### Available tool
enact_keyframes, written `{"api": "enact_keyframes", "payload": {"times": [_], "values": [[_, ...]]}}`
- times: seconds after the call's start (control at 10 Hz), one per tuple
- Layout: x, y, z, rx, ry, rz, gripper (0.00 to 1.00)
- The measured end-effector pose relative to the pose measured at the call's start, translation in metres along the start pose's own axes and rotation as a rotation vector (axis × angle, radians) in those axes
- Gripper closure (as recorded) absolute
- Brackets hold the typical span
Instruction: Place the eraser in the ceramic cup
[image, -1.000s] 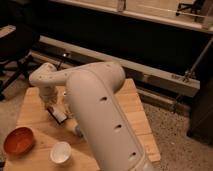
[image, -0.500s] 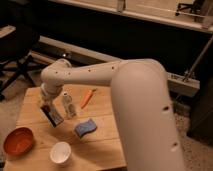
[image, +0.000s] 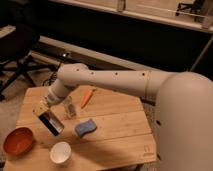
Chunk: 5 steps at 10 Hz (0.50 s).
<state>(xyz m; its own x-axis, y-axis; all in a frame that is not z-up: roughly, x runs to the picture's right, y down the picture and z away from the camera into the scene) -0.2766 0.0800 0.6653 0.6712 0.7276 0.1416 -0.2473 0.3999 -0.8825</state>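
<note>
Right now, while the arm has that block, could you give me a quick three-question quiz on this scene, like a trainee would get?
1. True or false: the tool, left of the blue sponge in the picture, is shut on the eraser.
2. Is the eraser inside the white cup yet?
3. Which thing lies nearest the far edge of the table? A the blue sponge; B the orange stick; C the white cup.

Key: 1 true. 2 no: the tool holds it above the table, behind the cup. 3 B.
</note>
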Motion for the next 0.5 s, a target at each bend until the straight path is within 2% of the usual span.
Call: {"api": "enact_keyframes", "payload": {"times": [0.2,0.3,0.5], "values": [[0.023,-0.018,-0.016,-0.029,0.01,-0.035,1.0],[0.03,-0.022,-0.018,-0.048,0.021,-0.058,1.0],[0.04,-0.019,-0.02,-0.106,0.044,-0.11,1.0]]}}
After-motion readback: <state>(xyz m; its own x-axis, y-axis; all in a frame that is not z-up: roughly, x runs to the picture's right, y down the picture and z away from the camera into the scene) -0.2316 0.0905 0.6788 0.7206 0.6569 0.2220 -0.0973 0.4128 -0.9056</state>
